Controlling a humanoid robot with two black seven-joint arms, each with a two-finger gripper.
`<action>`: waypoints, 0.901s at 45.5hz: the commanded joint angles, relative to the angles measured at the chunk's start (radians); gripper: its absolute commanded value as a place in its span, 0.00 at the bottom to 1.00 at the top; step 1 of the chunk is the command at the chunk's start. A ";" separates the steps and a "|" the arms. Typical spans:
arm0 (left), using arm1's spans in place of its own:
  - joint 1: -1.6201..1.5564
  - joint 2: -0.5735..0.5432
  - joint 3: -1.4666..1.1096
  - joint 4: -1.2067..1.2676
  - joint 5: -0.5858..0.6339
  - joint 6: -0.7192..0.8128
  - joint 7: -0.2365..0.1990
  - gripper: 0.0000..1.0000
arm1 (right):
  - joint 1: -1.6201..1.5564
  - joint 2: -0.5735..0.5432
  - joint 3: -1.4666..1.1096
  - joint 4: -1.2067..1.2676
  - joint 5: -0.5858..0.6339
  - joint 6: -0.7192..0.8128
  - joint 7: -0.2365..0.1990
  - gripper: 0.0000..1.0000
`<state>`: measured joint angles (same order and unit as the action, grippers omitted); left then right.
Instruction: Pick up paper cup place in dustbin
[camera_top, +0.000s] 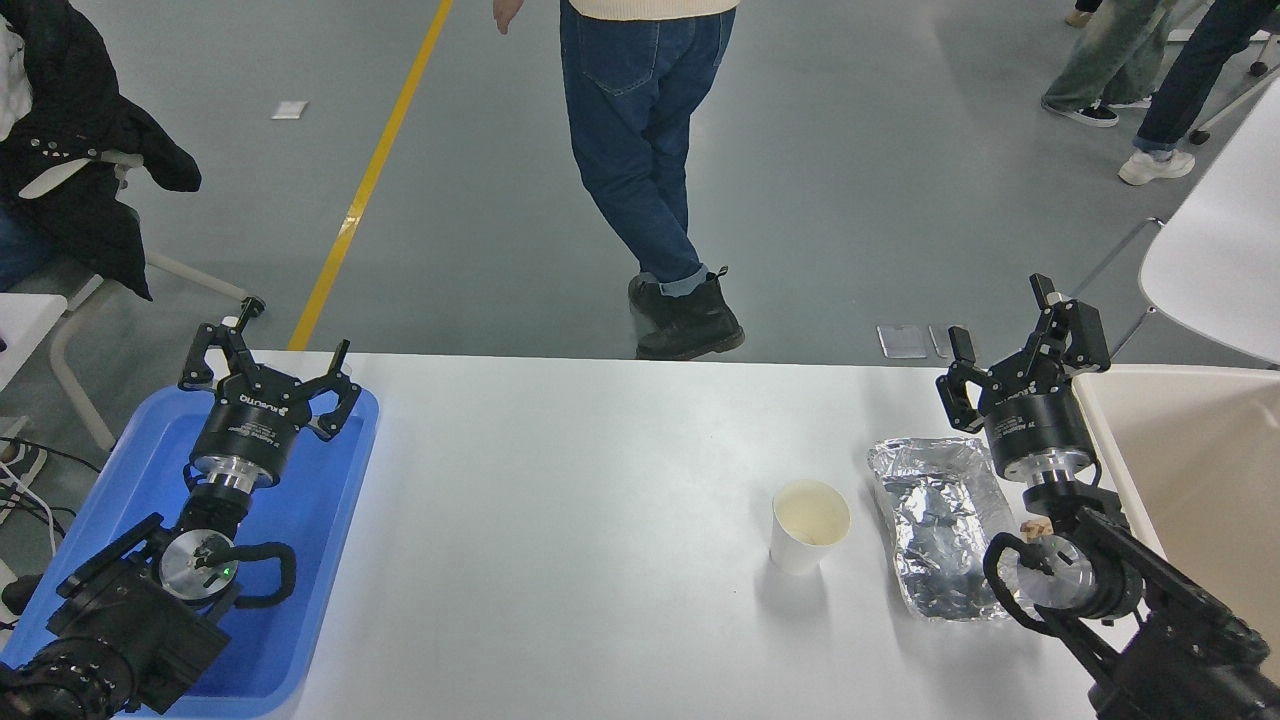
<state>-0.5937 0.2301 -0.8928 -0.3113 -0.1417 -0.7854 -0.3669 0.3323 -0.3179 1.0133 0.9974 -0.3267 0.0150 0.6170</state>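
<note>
The white paper cup (808, 525) stands upright on the white table (600, 480), right of centre, its cream inside showing. The cream-beige dustbin (1185, 460) sits at the right edge of the table. My right gripper (1003, 332) is open and empty, raised near the table's far right edge, beyond the cup and to its right, close to the dustbin's left rim. My left gripper (270, 345) is open and empty, parked over the blue tray at the lower left.
A crumpled silver foil tray (940, 525) lies between the cup and my right arm. A flat blue tray (310, 500) lies at the left end. A person in blue jeans (640, 150) stands beyond the far edge. A white chair (1215, 260) stands at right.
</note>
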 joint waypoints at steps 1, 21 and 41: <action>0.000 0.000 0.000 0.001 -0.001 0.000 -0.001 1.00 | -0.006 -0.026 -0.021 0.006 0.000 0.000 0.000 1.00; 0.000 0.000 0.000 0.001 -0.001 0.000 -0.001 1.00 | 0.172 -0.306 -0.490 0.010 0.202 0.022 0.000 1.00; -0.003 0.000 0.000 0.000 0.002 0.000 0.002 1.00 | 0.870 -0.455 -1.645 0.053 0.229 0.077 0.000 1.00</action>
<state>-0.5947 0.2301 -0.8928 -0.3106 -0.1425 -0.7854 -0.3682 0.8344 -0.7284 -0.0361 1.0257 -0.1162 0.0535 0.6166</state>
